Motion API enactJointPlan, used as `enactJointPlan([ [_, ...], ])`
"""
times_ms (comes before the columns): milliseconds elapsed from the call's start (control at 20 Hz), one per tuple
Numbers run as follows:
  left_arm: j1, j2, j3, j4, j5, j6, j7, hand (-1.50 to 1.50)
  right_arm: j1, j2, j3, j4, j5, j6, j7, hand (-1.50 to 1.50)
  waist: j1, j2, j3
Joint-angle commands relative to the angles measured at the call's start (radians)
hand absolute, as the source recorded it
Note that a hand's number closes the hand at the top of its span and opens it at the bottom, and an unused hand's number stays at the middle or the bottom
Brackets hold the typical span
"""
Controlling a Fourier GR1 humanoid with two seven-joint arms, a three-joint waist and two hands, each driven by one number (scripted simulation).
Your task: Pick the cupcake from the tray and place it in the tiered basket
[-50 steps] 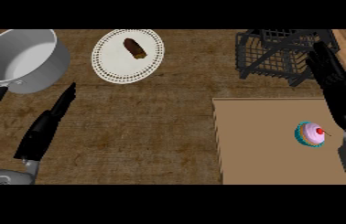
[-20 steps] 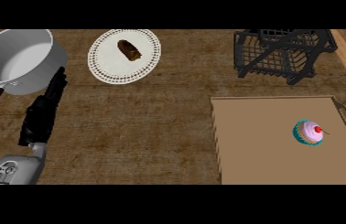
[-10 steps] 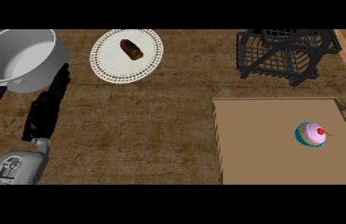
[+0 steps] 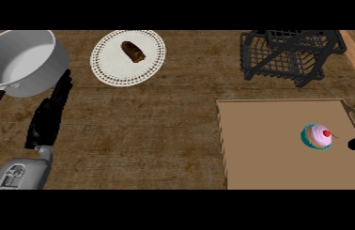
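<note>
None of the task is done yet: the one cupcake (image 4: 318, 136) sits on the tray (image 4: 270, 149), near its right edge, well apart from the one black tiered basket (image 4: 288, 55) above it. The left hand (image 4: 50, 111) rests at the left, fingers straight and released, holding nothing. Of the right hand (image 4: 351, 143) only a dark tip shows beside the cupcake; its fingers I cannot tell. One white plate (image 4: 111, 65) carries one brown pastry (image 4: 133, 51), and one grey pot (image 4: 27, 60) stands on the wooden surface (image 4: 152, 126).

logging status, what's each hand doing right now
Left hand: open, fingers straight, holding nothing, beside the pot.
Right hand: only a sliver shows at the edge near the cupcake; cannot be told.
</note>
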Motion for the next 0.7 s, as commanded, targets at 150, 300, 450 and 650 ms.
enactJointPlan([
  [150,-0.023,0.002,0.035,-0.068,-0.014,-0.038,0.088,0.00,0.059,0.064,-0.001,-0.010,0.081,0.043,-0.001,-1.50,-0.006,-0.002,0.001],
  [300,-0.045,-0.016,0.069,0.091,-0.015,-0.051,-0.057,0.00,-0.027,0.054,0.053,-0.035,0.117,0.052,0.083,-1.50,-0.004,0.002,0.000],
  [450,-0.014,-0.073,0.010,0.000,-0.081,0.021,0.014,0.00,0.055,0.040,0.058,-0.109,0.160,0.039,0.091,-1.50,-0.009,-0.001,0.000],
  [650,0.015,-0.034,0.073,-0.028,-0.049,-0.044,-0.005,0.00,0.035,0.086,0.063,-0.160,0.216,0.035,0.129,-1.50,-0.005,-0.002,0.000],
])
